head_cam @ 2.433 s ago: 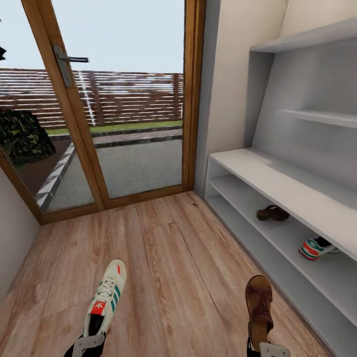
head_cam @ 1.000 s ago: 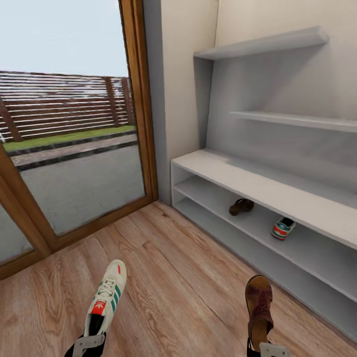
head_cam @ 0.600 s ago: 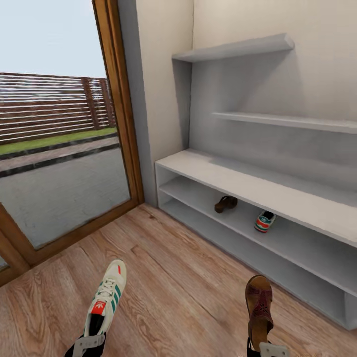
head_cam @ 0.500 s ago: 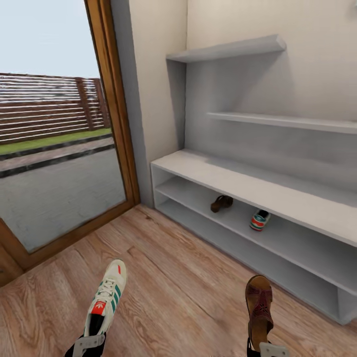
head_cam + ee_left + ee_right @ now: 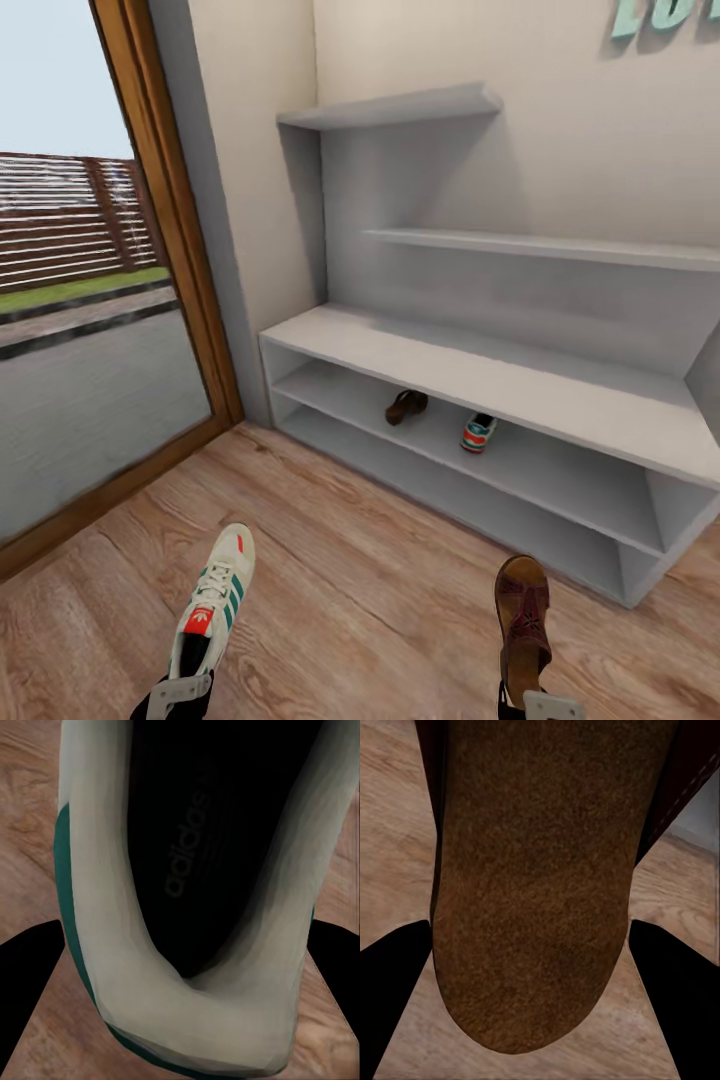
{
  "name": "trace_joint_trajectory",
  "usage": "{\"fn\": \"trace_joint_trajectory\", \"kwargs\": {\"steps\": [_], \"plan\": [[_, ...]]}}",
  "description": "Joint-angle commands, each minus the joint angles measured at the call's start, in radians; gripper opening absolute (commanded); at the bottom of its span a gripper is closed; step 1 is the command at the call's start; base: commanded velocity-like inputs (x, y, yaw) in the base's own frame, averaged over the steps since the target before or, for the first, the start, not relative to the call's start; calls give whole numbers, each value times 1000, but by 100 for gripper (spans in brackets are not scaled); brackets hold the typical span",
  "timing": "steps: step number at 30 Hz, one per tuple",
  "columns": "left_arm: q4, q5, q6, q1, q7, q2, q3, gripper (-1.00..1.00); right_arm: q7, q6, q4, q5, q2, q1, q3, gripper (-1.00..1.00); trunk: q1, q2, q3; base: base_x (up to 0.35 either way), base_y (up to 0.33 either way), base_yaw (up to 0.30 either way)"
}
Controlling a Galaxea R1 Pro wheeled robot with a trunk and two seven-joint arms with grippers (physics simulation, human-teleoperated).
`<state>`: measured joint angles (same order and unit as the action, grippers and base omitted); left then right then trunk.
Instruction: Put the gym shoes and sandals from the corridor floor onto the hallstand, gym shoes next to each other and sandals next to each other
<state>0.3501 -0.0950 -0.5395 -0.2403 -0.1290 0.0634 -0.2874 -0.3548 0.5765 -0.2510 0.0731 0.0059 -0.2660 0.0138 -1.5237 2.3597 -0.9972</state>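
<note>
The left pincer [image 5: 180, 692] is clamped on a gym shoe's [image 5: 213, 600] heel; the right pincer [image 5: 540, 705] grips a sandal [image 5: 522, 625] likewise. Both hang over the corridor floor [image 5: 380, 570]. Their mates, sandal [image 5: 406, 405] and sneaker [image 5: 478, 432], sit on the hallstand's [image 5: 470, 365] middle tier. Risk: heel-only grips may slip, and each shoe could land beside the wrong mate.

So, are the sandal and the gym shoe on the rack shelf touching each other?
Apart. In the head view, bare grey shelf shows between the sandal and the gym shoe on the hallstand.
</note>
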Motion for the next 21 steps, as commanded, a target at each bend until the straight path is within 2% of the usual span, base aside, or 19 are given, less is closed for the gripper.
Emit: {"fn": "trace_joint_trajectory", "kwargs": {"steps": [1,7,21], "plan": [[0,-10,-4,-1,-4,-1,-9,-100,-9,0,1,8,0,-1,2,-100,0,0,0,-138,136,-283],[0,-9,-4,-1,-4,-1,-8,-100,-9,0,1,8,0,-1,2,-100,0,0,3,-124,122,-283],[0,-9,-4,-1,-4,-1,-8,-100,-9,0,1,8,0,-1,2,-100,0,0,11,-7,6,-284]]}}
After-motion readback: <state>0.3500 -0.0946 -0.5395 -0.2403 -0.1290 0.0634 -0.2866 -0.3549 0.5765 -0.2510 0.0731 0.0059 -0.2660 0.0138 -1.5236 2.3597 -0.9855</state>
